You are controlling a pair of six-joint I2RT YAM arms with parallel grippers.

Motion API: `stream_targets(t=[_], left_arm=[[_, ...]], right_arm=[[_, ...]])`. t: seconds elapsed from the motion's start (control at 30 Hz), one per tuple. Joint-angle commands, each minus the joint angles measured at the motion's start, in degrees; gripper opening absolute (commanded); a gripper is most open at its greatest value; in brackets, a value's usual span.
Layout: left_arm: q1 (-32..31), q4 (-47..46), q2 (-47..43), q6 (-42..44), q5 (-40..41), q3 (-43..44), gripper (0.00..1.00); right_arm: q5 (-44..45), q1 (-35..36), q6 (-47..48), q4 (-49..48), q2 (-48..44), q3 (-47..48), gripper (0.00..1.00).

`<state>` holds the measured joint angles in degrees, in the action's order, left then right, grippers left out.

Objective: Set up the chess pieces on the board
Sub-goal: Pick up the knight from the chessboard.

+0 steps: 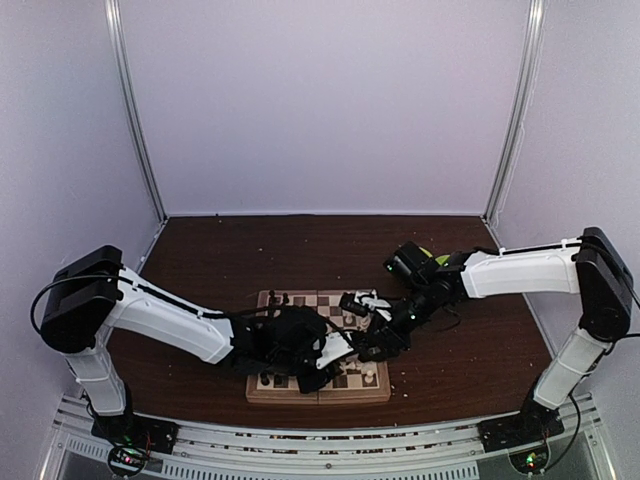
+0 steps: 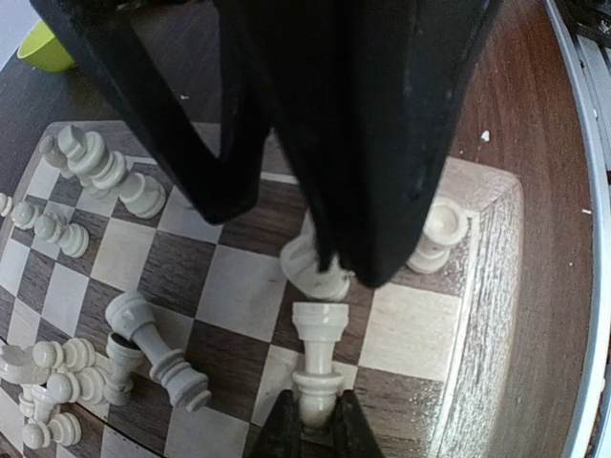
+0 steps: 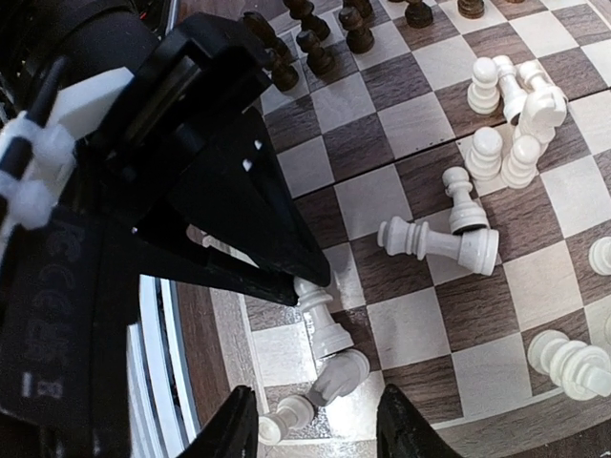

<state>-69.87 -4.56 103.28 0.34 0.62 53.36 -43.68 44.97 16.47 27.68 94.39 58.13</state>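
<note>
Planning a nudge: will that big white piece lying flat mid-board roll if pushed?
Probably: the toppled white piece is round-bodied with a wider base, so it would likely roll in a curve. Small, it probably feels light.

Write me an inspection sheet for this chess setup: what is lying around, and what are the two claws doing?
Surface: dark wooden table, with a few white crumbs.
Job's things: board lies flat; dark pieces stand near one edge; white pieces are scattered, many toppled.
Clutter: green bowl off the board.
Grippers: left gripper shut on one white piece, held by its head; right gripper open above standing pieces near the board's corner.
Cables: black cable loops at the left arm's shoulder.
Surroundings: pale walls; metal rail along the near edge.
</note>
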Motion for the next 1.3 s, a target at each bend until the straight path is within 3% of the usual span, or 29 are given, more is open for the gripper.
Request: stream_targets(t=[0.0,0.27,0.9,1.27], left_arm=[[-0.36,-3.66,0.46,-0.28,-0.3,0.55,0.09],[-0.36,-3.79,0.49,-0.51,-0.09,0.59,0.09],[-0.36,-1.67,0.22,-0.81,0.35,0.94,0.09],[-0.36,0.15,-4.38,-2.77,1.42,-4.38,0.09]], right_arm=[[0.7,-0.31,-0.65,0.08,2.11,1.08,0.42],[2.22,-0.25,-0.79,0.76,4.06,1.92,0.41],[3.96,-0.21,-1.28,-0.26,4.22,2.79,0.11],[8.2,-0.19,2.64,0.1,-0.06,0.78,0.05]])
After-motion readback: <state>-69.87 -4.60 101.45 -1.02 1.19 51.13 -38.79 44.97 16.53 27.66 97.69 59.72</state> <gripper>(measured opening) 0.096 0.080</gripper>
